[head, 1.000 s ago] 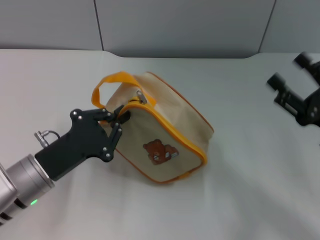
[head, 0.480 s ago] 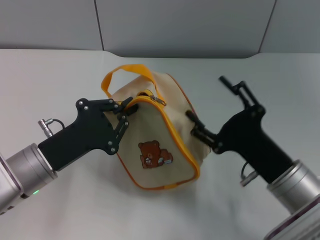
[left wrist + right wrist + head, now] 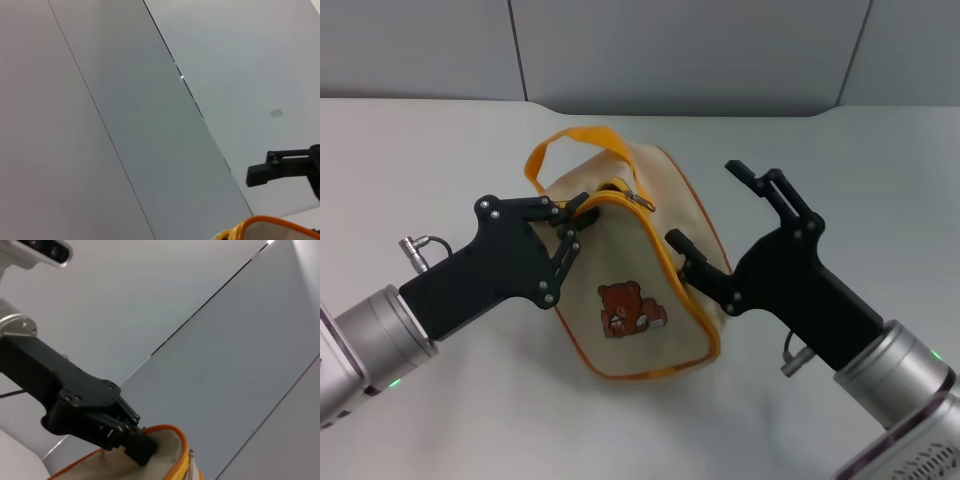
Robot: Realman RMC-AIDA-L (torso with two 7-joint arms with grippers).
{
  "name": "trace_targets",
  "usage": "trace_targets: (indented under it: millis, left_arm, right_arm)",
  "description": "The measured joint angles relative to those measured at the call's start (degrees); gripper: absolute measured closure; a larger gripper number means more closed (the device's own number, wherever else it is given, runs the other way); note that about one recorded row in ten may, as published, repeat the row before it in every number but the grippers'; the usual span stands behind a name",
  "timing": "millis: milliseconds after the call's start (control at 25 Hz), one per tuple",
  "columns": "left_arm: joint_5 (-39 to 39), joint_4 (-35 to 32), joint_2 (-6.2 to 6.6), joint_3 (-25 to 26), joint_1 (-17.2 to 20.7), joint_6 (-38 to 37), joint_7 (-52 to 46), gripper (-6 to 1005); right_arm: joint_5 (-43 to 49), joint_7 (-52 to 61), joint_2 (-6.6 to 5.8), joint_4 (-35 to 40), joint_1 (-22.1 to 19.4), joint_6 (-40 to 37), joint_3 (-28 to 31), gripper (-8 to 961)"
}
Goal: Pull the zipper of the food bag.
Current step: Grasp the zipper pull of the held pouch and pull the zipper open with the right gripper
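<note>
The food bag [image 3: 620, 255], beige with orange piping and a brown bear patch [image 3: 632, 308], stands tilted mid-table, its orange loop handle [image 3: 570, 140] at the back. The orange-yellow zipper [image 3: 667, 262] runs around its front edge, with the silvery pull tab [image 3: 640, 201] at the top. My left gripper [image 3: 572, 222] is shut on the bag's top left corner; it also shows in the right wrist view [image 3: 136, 446]. My right gripper [image 3: 712, 210] is open at the bag's right side, its lower finger against the cloth. The bag's rim shows in the left wrist view [image 3: 270, 223].
The white table [image 3: 420, 150] lies around the bag. Grey wall panels [image 3: 670, 50] rise behind its far edge. One right-gripper finger [image 3: 280, 167] shows in the left wrist view.
My right arm has swung in from the far right to the bag's right side and moved closer. The left gripper has turned the bag more upright and keeps hold of it.
</note>
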State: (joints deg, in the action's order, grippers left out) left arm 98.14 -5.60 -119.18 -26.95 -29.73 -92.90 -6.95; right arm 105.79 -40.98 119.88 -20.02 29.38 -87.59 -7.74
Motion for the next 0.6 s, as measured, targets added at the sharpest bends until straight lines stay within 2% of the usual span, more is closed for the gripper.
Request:
trace_targets:
  millis: [200, 600]
  left_arm:
    - [0.06, 0.19, -0.02, -0.46, -0.27, -0.08, -0.10, 942]
    - [0.08, 0.24, -0.09, -0.74, -0.49, -0.12, -0.29, 942]
  right_arm:
    - [0.00, -0.04, 0.00, -0.96, 1.82, 2.81, 0.13, 111]
    - [0.37, -0.18, 0.00, -2.52, 2.30, 2.76, 0.36, 111]
